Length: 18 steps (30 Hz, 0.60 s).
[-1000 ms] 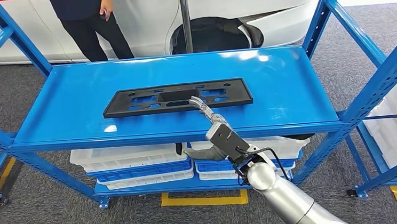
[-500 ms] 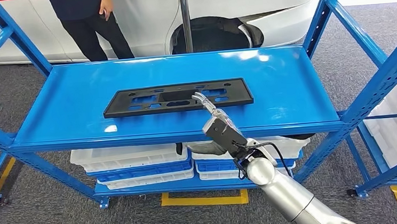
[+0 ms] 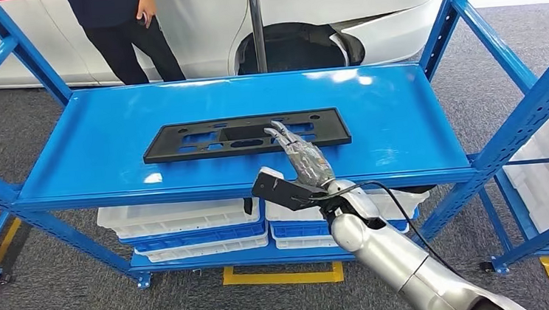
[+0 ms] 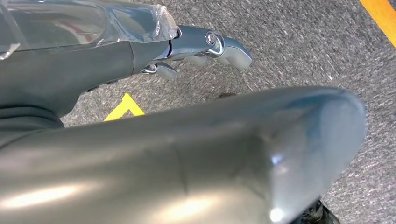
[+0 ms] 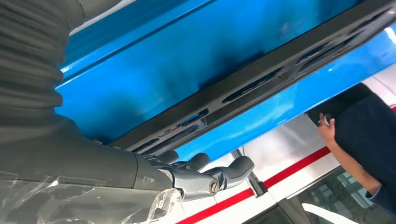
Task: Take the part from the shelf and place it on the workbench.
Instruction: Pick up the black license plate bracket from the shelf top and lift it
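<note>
1. You are looking down at a blue metal shelf deck with raised edges, framed by blue perforated uprights; take this deck as your landmark.
2. The part, a flat, long black plastic panel with rectangular cut-outs, lies flat near the middle of the deck, its long side parallel to the deck's front edge. In the right wrist view the same panel runs as a dark slotted strip across the blue surface.
3. Your right hand reaches over the deck's front edge, back of the hand up, with its fingertips over the panel's near edge at about mid-length.
4. The fingers are extended and slightly apart, gently curved. From the head view you probably have contact with the panel, but you cannot tell for sure, and nothing is clasped.
5. In the right wrist view the right hand's fingers show loosely curled just beside the panel's edge, with nothing between them.
6. Your left hand hangs over grey carpet, its fingers loosely curled with nothing in them.
7. Below the deck, white plastic trays are stacked on a lower level.
8. Beyond the deck's far edge stand a person in dark clothing and a white car body.
9. Yellow floor tape marks the carpet in front of the deck.
</note>
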{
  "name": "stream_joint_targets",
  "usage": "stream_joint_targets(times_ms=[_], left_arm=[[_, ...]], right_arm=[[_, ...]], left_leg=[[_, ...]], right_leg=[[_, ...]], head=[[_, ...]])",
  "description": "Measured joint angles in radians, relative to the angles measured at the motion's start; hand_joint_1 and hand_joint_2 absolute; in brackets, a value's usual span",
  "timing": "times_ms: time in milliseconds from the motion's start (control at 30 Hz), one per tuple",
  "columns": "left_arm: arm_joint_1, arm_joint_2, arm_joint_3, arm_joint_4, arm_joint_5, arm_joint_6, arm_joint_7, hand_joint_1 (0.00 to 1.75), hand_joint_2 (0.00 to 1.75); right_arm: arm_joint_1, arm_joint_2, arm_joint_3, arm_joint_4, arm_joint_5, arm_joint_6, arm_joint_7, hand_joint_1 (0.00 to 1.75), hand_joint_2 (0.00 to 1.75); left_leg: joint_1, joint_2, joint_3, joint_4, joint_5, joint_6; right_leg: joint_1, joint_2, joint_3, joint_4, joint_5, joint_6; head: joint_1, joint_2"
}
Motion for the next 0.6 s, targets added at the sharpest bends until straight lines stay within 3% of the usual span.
stream_joint_targets(times_ms=[267,600], left_arm=[[0.001,0.005,0.000,0.000,0.001,-0.012,0.002,0.00,0.00],[-0.002,0.013,0.000,0.000,-0.002,-0.038,0.019,0.00,0.00]], right_arm=[[-0.021,0.002,0.011,0.034,0.008,-0.001,-0.002,0.00,1.75],[-0.073,0.003,-0.001,0.068,-0.074,0.013,-0.023,0.00,1.75]], left_leg=[[0.000,0.000,0.000,0.000,0.000,0.000],[0.000,0.000,0.000,0.000,0.000,0.000]], right_leg=[[0.000,0.000,0.000,0.000,0.000,0.000],[0.000,0.000,0.000,0.000,0.000,0.000]], head=[[0.000,0.000],[0.000,0.000]])
